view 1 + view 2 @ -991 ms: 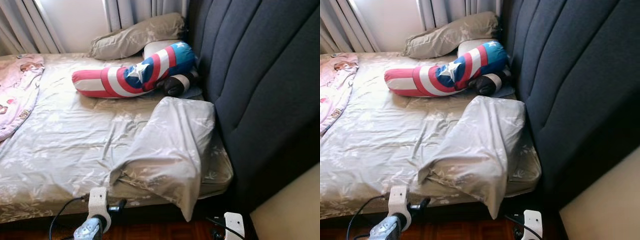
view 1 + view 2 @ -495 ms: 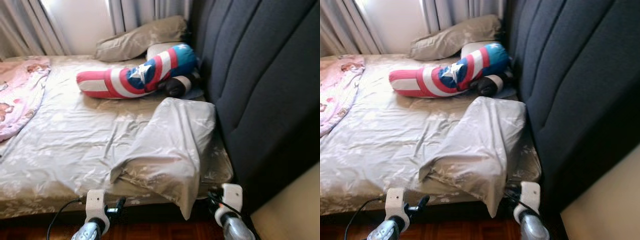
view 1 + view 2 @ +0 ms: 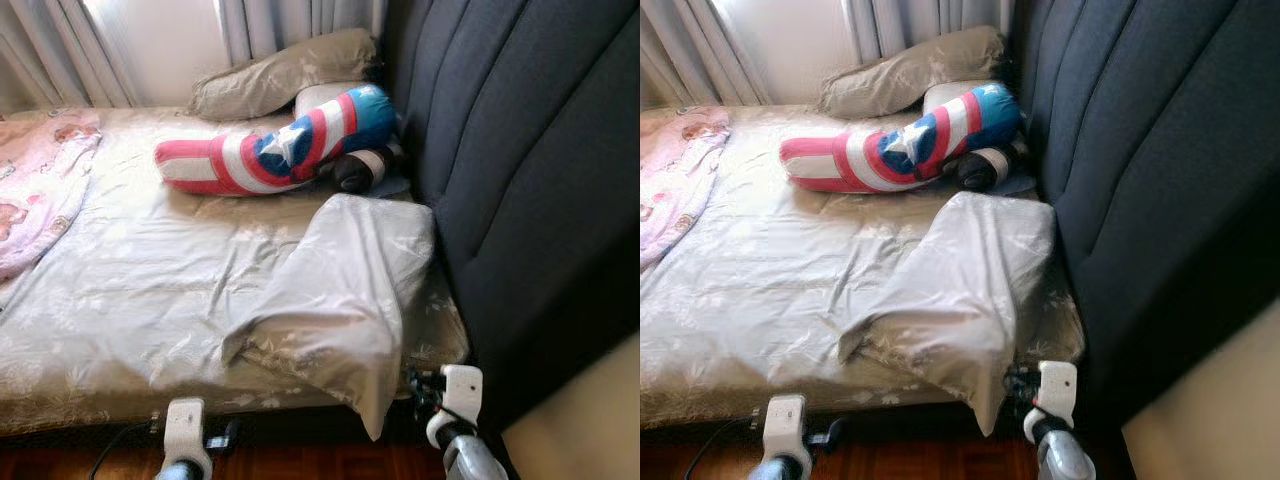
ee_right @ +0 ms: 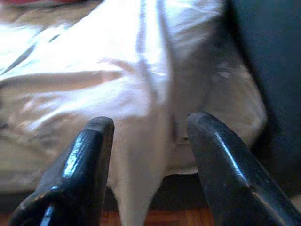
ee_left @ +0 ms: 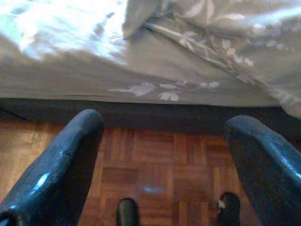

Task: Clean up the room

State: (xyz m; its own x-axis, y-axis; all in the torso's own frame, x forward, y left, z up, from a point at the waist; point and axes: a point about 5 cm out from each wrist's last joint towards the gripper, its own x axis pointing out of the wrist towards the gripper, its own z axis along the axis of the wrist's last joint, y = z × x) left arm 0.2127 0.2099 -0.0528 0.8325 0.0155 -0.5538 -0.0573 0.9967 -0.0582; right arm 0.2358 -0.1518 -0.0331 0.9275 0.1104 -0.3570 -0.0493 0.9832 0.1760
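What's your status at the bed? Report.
Right pincer open, aimed at the hanging pillow. Left pincer open, low over the floor by the bed. Nothing held.

silver arms end in white wrist blocks (image 3: 185, 420) (black cable attached); glossy black claw fingers (image 5: 56, 169).

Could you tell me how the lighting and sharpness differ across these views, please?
Left eye view: window light glares on the bedsheet, while the headboard stays dark. Right wrist view: soft and blurred, with the pillow washed out beyond the open right pincer. Left wrist view: the sheet's top corner is overexposed and the left pincer stands open over parquet.
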